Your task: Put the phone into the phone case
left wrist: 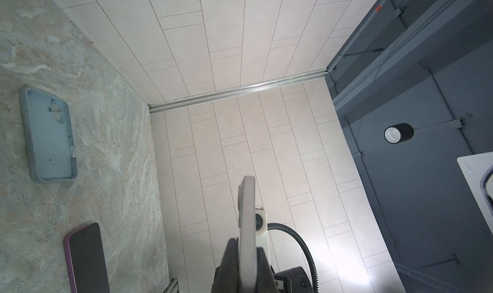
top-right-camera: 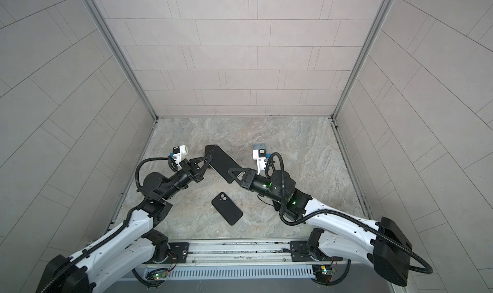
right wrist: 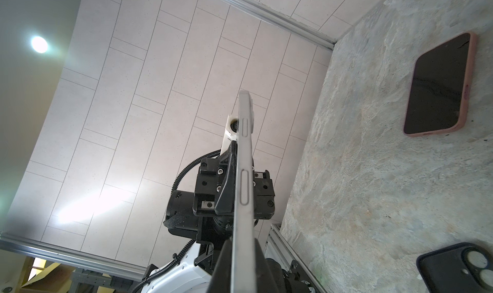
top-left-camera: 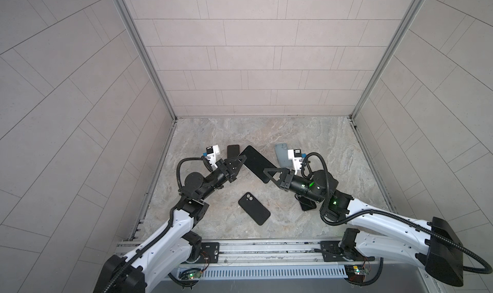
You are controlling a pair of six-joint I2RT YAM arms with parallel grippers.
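Left hand (top-left-camera: 242, 160) and right hand (top-left-camera: 266, 171) grip the phone (top-left-camera: 256, 163), edge-on only in wrist views.

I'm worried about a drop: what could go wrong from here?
The phone is held off the table, pinched at its ends by the left gripper and right gripper; if either slips, it may drop.
A black case and a blue case both lie out; the wrong fit could jam.
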